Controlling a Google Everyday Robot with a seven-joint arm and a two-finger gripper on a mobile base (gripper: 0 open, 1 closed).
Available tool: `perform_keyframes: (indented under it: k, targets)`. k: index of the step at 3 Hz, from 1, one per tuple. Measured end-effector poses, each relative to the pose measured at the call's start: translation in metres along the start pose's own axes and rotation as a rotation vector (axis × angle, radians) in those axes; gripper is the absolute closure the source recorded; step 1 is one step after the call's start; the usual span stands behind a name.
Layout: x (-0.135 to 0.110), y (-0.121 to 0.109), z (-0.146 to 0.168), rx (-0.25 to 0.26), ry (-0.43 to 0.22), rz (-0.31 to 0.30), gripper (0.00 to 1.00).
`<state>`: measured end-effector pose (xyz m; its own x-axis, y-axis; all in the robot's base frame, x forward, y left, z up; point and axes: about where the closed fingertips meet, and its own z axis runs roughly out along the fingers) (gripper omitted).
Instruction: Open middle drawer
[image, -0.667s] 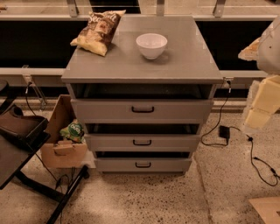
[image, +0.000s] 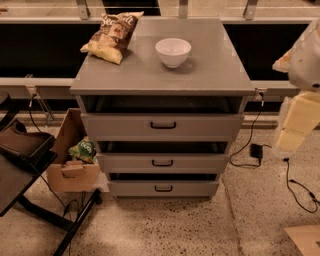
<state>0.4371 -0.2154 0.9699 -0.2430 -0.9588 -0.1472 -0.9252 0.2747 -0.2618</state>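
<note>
Diff vs 0.7 s ago: gripper has moved slightly down. Gripper (image: 299, 117) sits slightly lower than before at the right edge of the view, a blurred white-and-cream shape beside the cabinet (image: 150, 80), level with its upper half. Can't tell whether it's apart or together. It's holding nothing that I can see and touching nothing.

Middle drawer (image: 125, 163) hasn't moved. It's below and frame-left of the gripper, well apart from it. Its front is in the same position as before, with a dark gap showing above it. Its black bar handle (image: 162, 163) is untouched.

Counts:
- 3 grey drawers, all frame-left of the gripper: top drawer (image: 120, 127) roughly level with it, middle below that, bottom drawer (image: 130, 189) lowest. Each one has a dark strip above its front.
- 3 black handles, one per front, centred.
- 1 white bowl (image: 173, 52) on the cabinet top, above and frame-left of the gripper, same place as earlier.
- 1 chip bag (image: 112, 37) on the far-left corner of the top, further from the gripper than the bowl, also unchanged.
- 1 cardboard box (image: 67, 175) on the floor on the cabinet's far side from the gripper, with 1 green packet (image: 86, 149) in it.
- 1 black power adapter (image: 256, 150) on the floor, between cabinet and gripper and lower, with a cable (image: 295, 186) running under the gripper.
- 1 black stand (image: 25, 147) at the opposite edge of the view.
</note>
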Motion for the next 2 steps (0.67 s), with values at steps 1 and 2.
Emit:
perform_keyframes:
  k: [1,2]
  targets:
    - [-0.001,0.021,0.042,-0.020,0.066,0.007,0.00]
    - [-0.002,0.049,0.113,-0.062,0.096,0.018,0.00]
